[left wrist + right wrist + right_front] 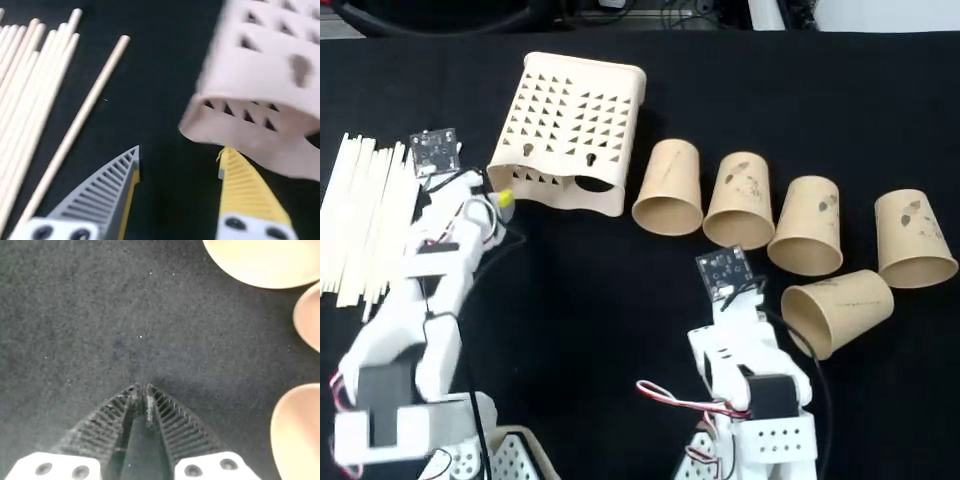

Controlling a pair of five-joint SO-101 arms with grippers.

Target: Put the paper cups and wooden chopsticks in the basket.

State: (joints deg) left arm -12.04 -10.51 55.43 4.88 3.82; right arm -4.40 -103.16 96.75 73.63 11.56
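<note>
Basket (570,130), cups and chopsticks all laid out on a black cloth (580,300) covering the whole table. Beyond the far edge, dark cables (440,20) and a strip of pale surfaces, too cropped to name.

Basket next: cream, punched with rows of triangle holes, tipped on its side at the far middle of the cloth, open mouth facing back toward the arms. Looms close and blurred from the left wrist.

Then two white arms, side by side at the near edge. Left arm (420,290) stretched toward the basket's near left corner. Right arm (745,370) folded low, just short of the cups.

Five paper cups (741,201), all on their sides, right of the basket in the high view. Four in a loose row, wide ends toward the arms. Fifth cup (837,311) lying crosswise, nearest the right arm, mouth pointing back toward it. Dark smudges of print on the cup walls, too small to read.

Wooden chopsticks (360,220) in a flat bundle at the far left, just beside the left arm. One stick (80,125) a little apart from the rest, on the basket side.

Left gripper (178,152) spread wide, holding nothing, yellow fingertip right at the basket's rim; touching or not, cannot tell. Right gripper (141,388) pinched together on nothing, over bare cloth, paper cups close by.
</note>
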